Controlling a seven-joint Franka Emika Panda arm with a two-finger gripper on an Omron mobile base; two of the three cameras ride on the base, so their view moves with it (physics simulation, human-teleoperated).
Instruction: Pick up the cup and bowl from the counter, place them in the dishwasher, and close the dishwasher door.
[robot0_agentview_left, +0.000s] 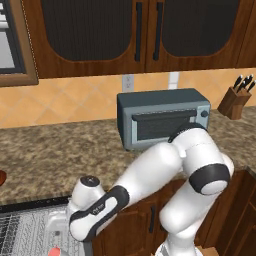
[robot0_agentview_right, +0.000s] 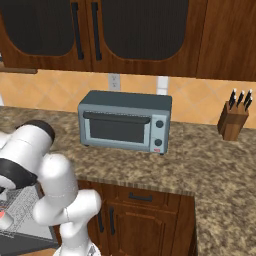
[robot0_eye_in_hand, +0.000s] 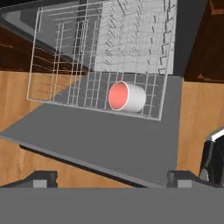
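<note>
The tool (robot0_eye_in_hand: 111, 178) stands released: its two dark tips sit far apart at the bottom of the hand view, with nothing between them. It hangs above the open dishwasher, looking down on the rack (robot0_eye_in_hand: 105, 65).

The cup (robot0_eye_in_hand: 126, 97) lies on its side in the pale wire rack, near the rack's front edge, with its pinkish-red inside turned toward the camera. It is apart from both tips. Below it in the hand view spreads the door (robot0_eye_in_hand: 109, 140), folded down flat and grey, with wooden floor (robot0_eye_in_hand: 192, 118) on either side.

In the left base view the arm (robot0_agentview_left: 165, 175) bends down from the lower right toward the rack (robot0_agentview_left: 30, 230) at the bottom left, and a bit of the cup's red (robot0_agentview_left: 55, 251) shows at the bottom edge. A dark red sliver of the bowl (robot0_agentview_left: 2, 177) sits at the far left edge, on the surface (robot0_agentview_left: 60, 150) beyond the dishwasher.

Further back on the surface stands a blue-grey toaster oven (robot0_agentview_left: 162, 117), door shut, against the tan tiled wall. A knife block (robot0_agentview_left: 235, 100) stands to its right, well apart. Dark wooden cabinets (robot0_agentview_left: 135, 35) hang above. The right base view shows the same oven (robot0_agentview_right: 125, 121) and knife block (robot0_agentview_right: 233, 120), with the arm (robot0_agentview_right: 55, 195) at the lower left.
</note>
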